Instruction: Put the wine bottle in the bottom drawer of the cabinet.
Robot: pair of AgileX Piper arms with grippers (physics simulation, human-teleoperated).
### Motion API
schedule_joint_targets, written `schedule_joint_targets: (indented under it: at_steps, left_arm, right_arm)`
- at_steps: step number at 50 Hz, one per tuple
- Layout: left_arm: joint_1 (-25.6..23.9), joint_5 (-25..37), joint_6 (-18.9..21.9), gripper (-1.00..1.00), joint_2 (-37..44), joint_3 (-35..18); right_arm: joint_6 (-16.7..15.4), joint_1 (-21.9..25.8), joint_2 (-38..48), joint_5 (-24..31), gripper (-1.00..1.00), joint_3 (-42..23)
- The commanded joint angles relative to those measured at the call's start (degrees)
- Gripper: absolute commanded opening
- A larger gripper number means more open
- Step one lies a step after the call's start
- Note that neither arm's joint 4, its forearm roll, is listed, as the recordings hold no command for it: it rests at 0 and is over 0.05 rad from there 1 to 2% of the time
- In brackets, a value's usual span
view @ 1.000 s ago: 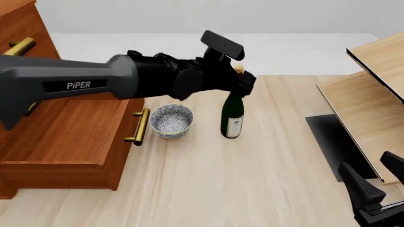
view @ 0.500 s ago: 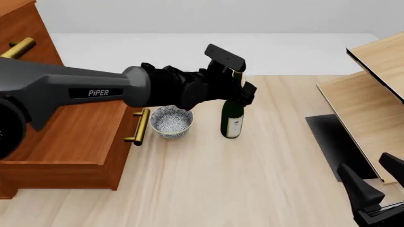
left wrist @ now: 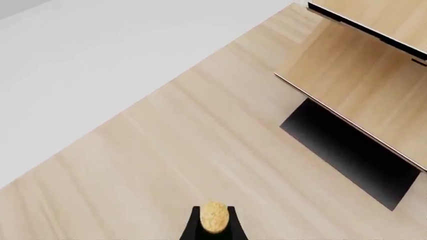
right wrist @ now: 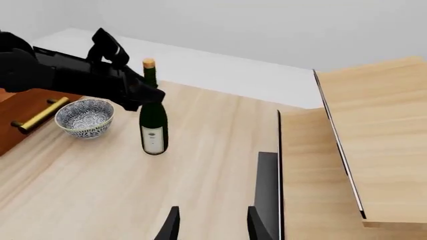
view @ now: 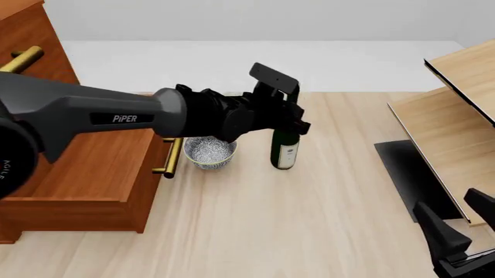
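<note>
Dark-green wine bottle (view: 284, 152) with gold cap and white label, grey speckled bowl (view: 208, 152), reddish-brown cabinet (view: 77, 174), pale wood surface (view: 309, 220)

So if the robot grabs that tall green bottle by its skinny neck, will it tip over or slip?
The wine bottle stands tall on a small base, so a sideways bump would probably tip it. It looks like smooth glass, so it may slip in the left gripper at its neck. If it fell, it would likely roll.
</note>
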Motion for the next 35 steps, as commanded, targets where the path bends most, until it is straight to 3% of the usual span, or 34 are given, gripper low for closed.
schedule_joint_targets:
  at_steps: [1, 17, 35]
  left_arm:
    - [0.38, 0.04, 0.02, -1.00, -0.37, 1.08]
    - [0.00, 1.83, 0.25, -1.00, -3.92, 1.67]
    - [-0.72, 6.69, -0.19, -1.00, -15.94, 2.56]
  right_arm:
    - [-0.19, 0.15, 0.30, -0.26, 1.00, 0.00]
    - [-0.32, 0.17, 0.95, -0.96, 1.00, 0.00]
    - [-0.62, 0.13, 1.80, -1.76, 1.00, 0.00]
